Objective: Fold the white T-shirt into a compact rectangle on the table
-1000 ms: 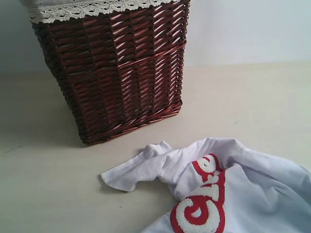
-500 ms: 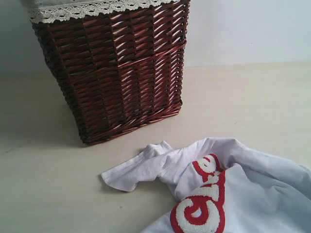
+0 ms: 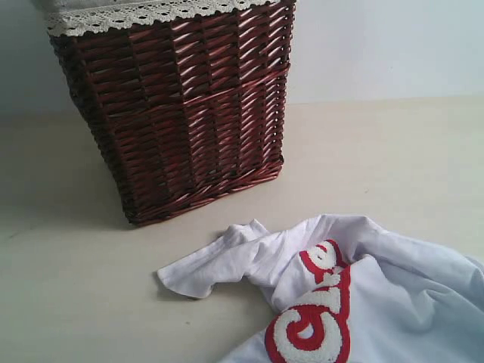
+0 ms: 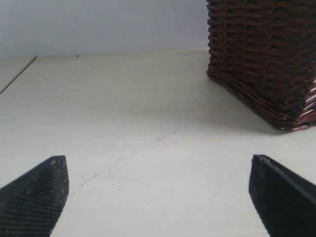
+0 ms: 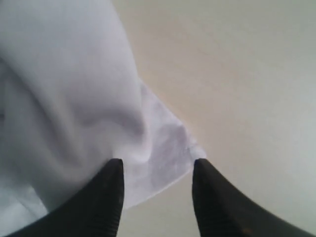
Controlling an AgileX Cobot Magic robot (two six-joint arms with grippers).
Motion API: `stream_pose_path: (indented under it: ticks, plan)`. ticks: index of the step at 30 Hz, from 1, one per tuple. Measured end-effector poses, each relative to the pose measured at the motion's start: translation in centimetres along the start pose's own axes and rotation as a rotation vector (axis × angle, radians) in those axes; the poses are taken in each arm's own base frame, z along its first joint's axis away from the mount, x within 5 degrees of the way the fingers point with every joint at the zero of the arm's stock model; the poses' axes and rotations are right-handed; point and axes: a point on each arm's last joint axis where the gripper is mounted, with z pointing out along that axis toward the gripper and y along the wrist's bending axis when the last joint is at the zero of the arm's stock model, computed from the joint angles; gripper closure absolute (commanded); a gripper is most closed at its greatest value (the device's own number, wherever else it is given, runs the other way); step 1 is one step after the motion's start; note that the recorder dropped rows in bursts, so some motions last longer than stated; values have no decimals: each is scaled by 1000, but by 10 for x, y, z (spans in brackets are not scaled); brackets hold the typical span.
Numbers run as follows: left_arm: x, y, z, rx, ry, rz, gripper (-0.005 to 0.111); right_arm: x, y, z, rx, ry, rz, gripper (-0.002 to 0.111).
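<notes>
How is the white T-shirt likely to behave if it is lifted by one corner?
Probably floppy: the white T-shirt lies in soft rumples on the table, so it should drape and sag. Likely light, since its thin corner lies flat between the open jaws of the right gripper. The fuzzy red lettering band may hang a little stiffer.

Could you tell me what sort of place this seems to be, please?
Probably a staged laundry-folding test bench rather than a home: a plain cream table against a pale wall, carrying a dark wicker basket with lace trim and a crumpled white T-shirt.
</notes>
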Motion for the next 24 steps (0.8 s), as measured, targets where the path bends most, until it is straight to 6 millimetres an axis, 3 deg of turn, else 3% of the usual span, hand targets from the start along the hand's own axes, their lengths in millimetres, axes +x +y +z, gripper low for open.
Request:
stream_pose_path:
  ticks: [8, 24]
  plan:
    - [0, 0, 0, 0, 0, 0, 13, 5, 5, 27, 22, -31, 13, 65]
    - [0, 0, 0, 0, 0, 0, 13, -1, -2, 32, 103, -93, 102, 65]
